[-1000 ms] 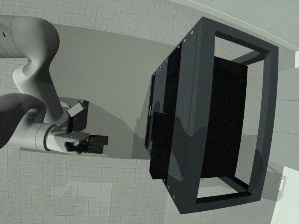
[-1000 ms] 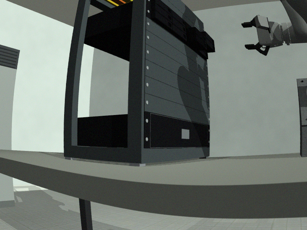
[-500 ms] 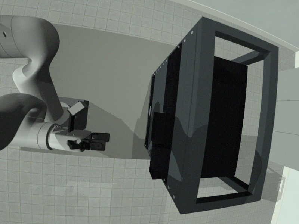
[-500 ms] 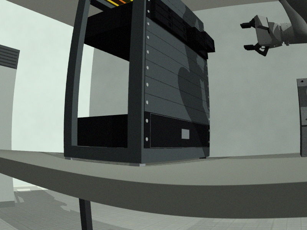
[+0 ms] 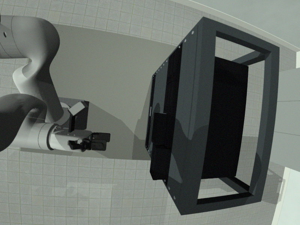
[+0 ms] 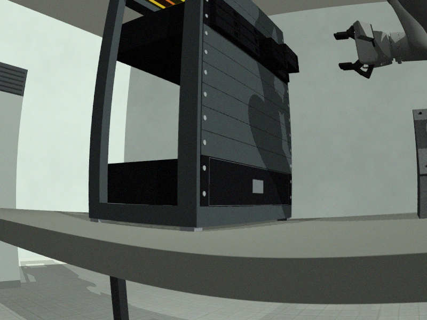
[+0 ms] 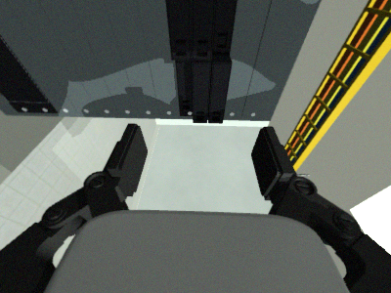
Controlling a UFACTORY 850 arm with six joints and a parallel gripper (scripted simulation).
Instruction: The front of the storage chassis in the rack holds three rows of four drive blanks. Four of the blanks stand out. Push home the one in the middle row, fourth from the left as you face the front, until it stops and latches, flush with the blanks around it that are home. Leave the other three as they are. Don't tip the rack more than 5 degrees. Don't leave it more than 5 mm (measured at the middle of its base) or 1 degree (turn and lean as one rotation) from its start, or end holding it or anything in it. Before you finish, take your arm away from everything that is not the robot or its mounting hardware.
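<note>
The dark rack point(image 5: 193, 96) point(image 6: 191, 103) stands on the table. The black storage chassis point(image 6: 241, 27) point(image 7: 200, 29) sits at the top of its front. Black drive blanks point(image 5: 161, 127) point(image 6: 287, 56) point(image 7: 202, 93) stand out from the right end of the chassis front, and another block of them point(image 5: 158, 164) stands out further right. I cannot tell the single rows apart there. My gripper point(image 5: 101, 141) point(image 6: 341, 49) point(image 7: 199, 139) is open and empty. It points at the rack's front at chassis height, a clear gap away from the protruding blanks.
Grey blank panels point(image 6: 241, 117) and a black unit point(image 6: 241, 185) fill the rack's front below the chassis. A yellow cable ladder point(image 7: 337, 83) runs on the right of the wrist view. A grey box point(image 6: 420, 161) stands at the table's right. The table edge point(image 6: 241, 261) is close below.
</note>
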